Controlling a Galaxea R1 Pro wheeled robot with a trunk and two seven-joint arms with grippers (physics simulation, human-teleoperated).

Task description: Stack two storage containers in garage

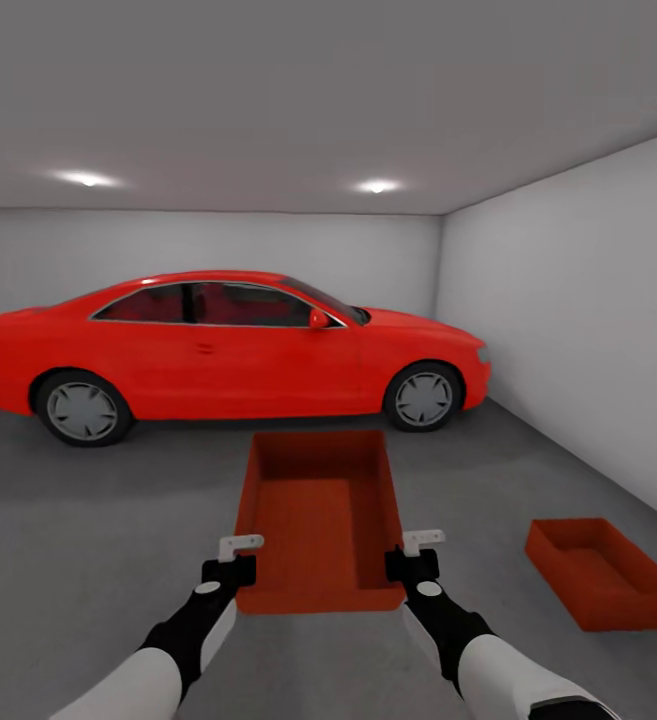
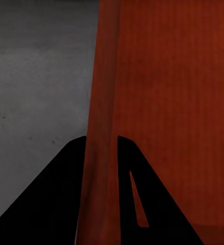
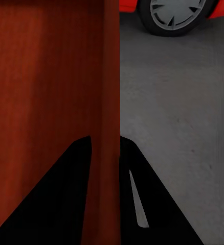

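**Robot holding one bin in the garage, second bin sitting on the floor**

Head view: both arms are reaching forward, carrying an orange-red storage container (image 1: 320,520) between them. The left end effector (image 1: 230,570) is pinching the bin's left wall near the close corner; the right end effector (image 1: 411,565) is pinching the right wall near its close corner. The held bin is lying lengthwise away from the robot, open side up, nothing showing inside.

Left wrist view: the two dark fingers (image 2: 50,204) are sitting on either side of the thin red wall (image 2: 102,127), pressed onto it, with grey concrete beside it. Right wrist view: same thing, fingers (image 3: 56,199) clamping the wall edge (image 3: 109,102), a car wheel (image 3: 176,14) showing beyond.

The second storage container (image 1: 602,572) is resting on the dark grey floor (image 1: 98,520), off to the robot's right and well apart from the held bin, near the white side wall (image 1: 578,320). It is open side up.

A red car (image 1: 228,355) is standing side-on across the garage ahead, beyond both bins. Two ceiling lights (image 1: 376,186) are glowing above.
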